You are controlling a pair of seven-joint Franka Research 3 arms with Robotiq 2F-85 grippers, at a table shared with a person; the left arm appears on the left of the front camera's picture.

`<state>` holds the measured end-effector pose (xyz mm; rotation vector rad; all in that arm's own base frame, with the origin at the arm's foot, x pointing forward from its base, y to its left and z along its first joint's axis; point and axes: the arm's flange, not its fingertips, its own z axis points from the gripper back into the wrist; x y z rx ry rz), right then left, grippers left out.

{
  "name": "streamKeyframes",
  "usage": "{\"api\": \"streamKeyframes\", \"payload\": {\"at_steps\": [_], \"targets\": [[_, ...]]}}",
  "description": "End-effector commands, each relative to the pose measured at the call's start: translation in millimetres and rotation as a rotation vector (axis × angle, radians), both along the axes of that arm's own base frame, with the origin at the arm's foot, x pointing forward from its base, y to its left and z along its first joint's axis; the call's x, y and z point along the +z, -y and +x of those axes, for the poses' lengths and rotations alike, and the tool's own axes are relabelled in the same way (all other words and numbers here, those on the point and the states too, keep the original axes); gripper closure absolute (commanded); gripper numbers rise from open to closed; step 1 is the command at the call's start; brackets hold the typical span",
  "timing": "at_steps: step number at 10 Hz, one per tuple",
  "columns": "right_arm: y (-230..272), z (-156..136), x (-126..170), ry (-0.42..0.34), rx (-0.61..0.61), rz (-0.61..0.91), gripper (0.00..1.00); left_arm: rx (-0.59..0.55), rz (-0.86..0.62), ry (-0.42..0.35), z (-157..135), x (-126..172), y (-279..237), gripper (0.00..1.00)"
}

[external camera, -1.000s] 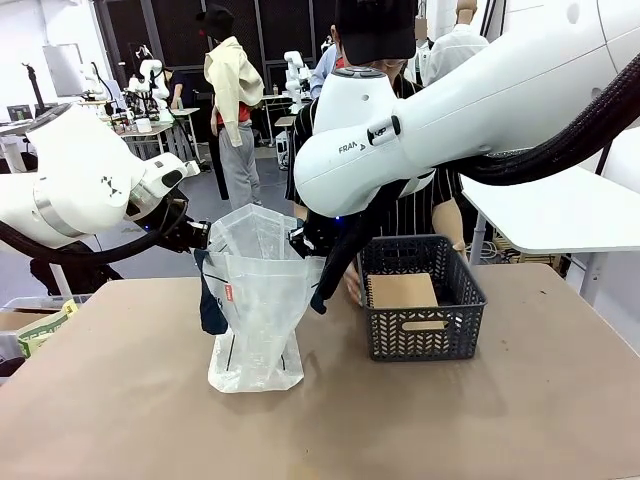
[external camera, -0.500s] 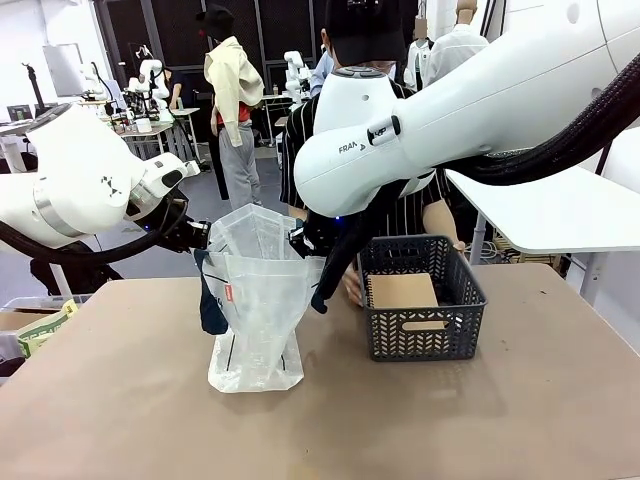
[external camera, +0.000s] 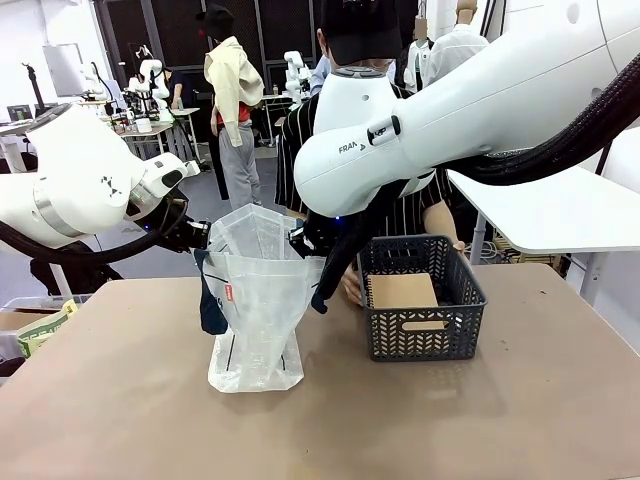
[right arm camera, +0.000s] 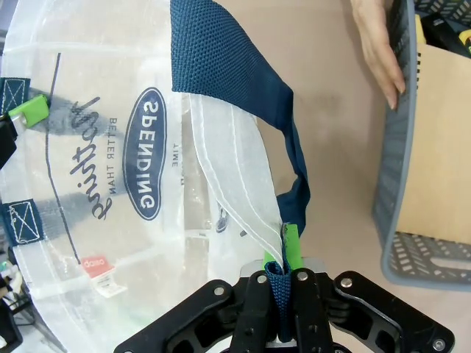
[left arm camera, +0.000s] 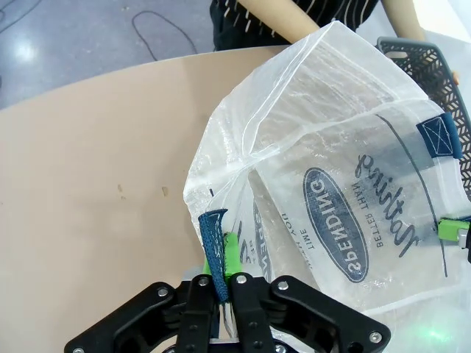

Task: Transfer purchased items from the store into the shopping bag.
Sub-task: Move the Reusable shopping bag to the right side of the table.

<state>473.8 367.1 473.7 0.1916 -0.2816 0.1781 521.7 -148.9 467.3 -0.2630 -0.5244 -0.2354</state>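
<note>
Only the person across the table has shifted a little toward picture left; the arms, bag and basket have stayed put. We read "SPENDING" in the navy oval logo (left arm camera: 335,224) on the bag (external camera: 255,300), with "BETTER THAN" beside it. The bag stands open on the table (external camera: 120,400), the left gripper (left arm camera: 221,257) clamped on one navy handle (left arm camera: 215,239) and the right gripper (right arm camera: 283,257) on the other. The basket (external camera: 420,340) just beside it holds a brown card (external camera: 402,292) and dark and yellow goods (right arm camera: 441,22). The person's hand (right arm camera: 379,44) lies by its outer wall.
</note>
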Motion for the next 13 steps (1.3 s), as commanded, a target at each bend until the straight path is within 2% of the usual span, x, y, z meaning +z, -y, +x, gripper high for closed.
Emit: {"api": "streamKeyframes", "payload": {"at_steps": [1,13], "targets": [[0.2,-0.9,0.1,-0.005,0.001,0.006,1.00,0.002,0.001,0.002,-3.3,1.1,-2.0,1.00],[0.2,-0.9,0.1,-0.005,0.001,0.006,1.00,0.002,0.001,0.002,-3.3,1.1,-2.0,1.00]]}}
